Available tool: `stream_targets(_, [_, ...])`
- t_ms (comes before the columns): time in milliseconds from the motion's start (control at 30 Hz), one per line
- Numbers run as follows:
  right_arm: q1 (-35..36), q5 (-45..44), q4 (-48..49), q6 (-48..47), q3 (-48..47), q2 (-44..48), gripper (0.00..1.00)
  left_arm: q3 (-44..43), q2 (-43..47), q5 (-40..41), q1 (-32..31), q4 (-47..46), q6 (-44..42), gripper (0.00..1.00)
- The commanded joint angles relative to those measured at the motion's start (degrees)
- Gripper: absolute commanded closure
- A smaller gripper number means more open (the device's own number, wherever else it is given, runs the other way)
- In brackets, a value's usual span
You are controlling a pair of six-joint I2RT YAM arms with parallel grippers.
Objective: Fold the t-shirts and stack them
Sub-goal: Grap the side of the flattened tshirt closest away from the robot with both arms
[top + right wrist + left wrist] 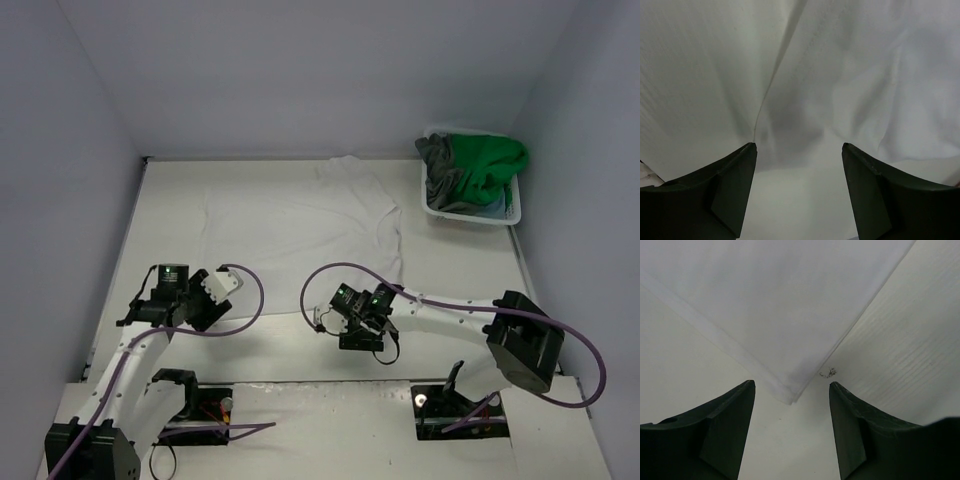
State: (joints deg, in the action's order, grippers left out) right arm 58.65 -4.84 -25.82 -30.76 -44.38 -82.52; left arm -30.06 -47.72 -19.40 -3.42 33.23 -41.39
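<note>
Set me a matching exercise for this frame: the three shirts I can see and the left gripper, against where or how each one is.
Things:
1. white t-shirt
2. green t-shirt
3. dark grey t-shirt
4. left gripper

Places or states:
A. at the left edge of the laundry basket
B. open above a corner of white cloth
C. spread on the table
D. heaped across the basket's middle

Pairs: 1-C, 2-D, 3-A, 4-B

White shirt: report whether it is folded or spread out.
Spread out. The white shirt lies flat and wrinkled across the middle of the table, in one wide sheet. No compact fold has been made yet.
</note>
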Motion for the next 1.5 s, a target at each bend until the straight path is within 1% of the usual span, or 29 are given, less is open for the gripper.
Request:
stream_targets(0, [0.59,1.67,-0.72,-1.4,-1.15,-1.32,0.34,0.0,-1.4,0.24,-0.27,-5.01,0.34,0.44])
stream_targets(300, [1.03,4.05,-0.37,-2.11,-1.23,-6.33,0.36,0.45,-5.8,0.24,-0.27,-8.71,0.78,0.44])
stream_targets(333, [1.11,4.22,-0.37,-2.28,-1.23,-6.68,0.37,0.45,-6.15,0.15,-0.27,-9.06,0.87,0.44])
stream_targets(400, [1.11,4.31,-0.28,-2.46,-1.23,-7.82,0.43,0.27,-7.29,-0.11,-0.27,-9.85,0.96,0.44])
stream_targets(433, [1.11,4.31,-0.28,-2.46,-1.32,-8.44,0.47,0.01,-7.73,-0.11,-0.27,-10.12,0.96,0.44])
stream_targets(467, [1.11,4.31,-0.28,-2.46,-1.41,-8.79,0.58,-0.17,-8.52,-0.11,-0.27,-10.47,1.04,0.44])
stream_targets(533, [1.11,4.31,-0.28,-2.46,-1.5,-9.94,0.64,-0.52,-9.14,-0.38,-0.27,-10.64,1.22,0.44])
stream_targets(567, [1.11,4.23,-0.28,-2.55,-1.5,-10.2,0.71,-0.7,-9.49,-0.38,-0.27,-10.82,1.13,0.45])
stream_targets(633, [1.03,4.31,-0.28,-2.72,-1.41,-10.64,0.81,-0.78,-9.75,-0.55,-0.27,-10.91,1.22,0.44])
stream_targets(667, [1.11,4.23,-0.19,-2.64,-1.41,-10.73,0.95,-0.87,-9.84,-0.55,-0.27,-10.91,1.22,0.44])
stream_targets(733, [1.11,4.23,-0.1,-2.63,-1.5,-10.21,1.0,-0.96,-9.93,-0.55,-0.27,-11.0,1.05,0.44])
stream_targets(933, [0.85,3.52,-0.02,-2.63,-2.29,-7.75,1.0,-0.96,-10.2,0.06,-0.27,-10.47,0.08,0.44])
stream_targets(1133, [0.15,2.21,-0.1,-2.46,-3.61,-4.32,1.0,0.01,-10.37,0.94,-0.18,-13.1,-1.06,0.43])
stream_targets(1200, [-0.29,2.03,-0.1,-2.46,-3.78,-3.53,1.0,-0.61,-11.77,1.03,-0.18,-13.37,-1.15,0.42])
stream_targets(1367, [-1.52,2.47,-0.19,-2.63,-3.7,-2.82,1.0,-3.94,-14.5,0.59,-0.18,-9.25,-0.54,0.41])
stream_targets(1400, [-1.79,2.47,-0.1,-2.9,-3.7,-2.65,1.0,-4.3,-14.5,0.5,-0.18,-8.37,-0.62,0.32])
stream_targets(1467, [-2.49,2.38,-0.1,-3.16,-3.87,-2.47,1.0,-5.52,-14.5,-0.37,-0.18,-5.3,-1.32,0.31])
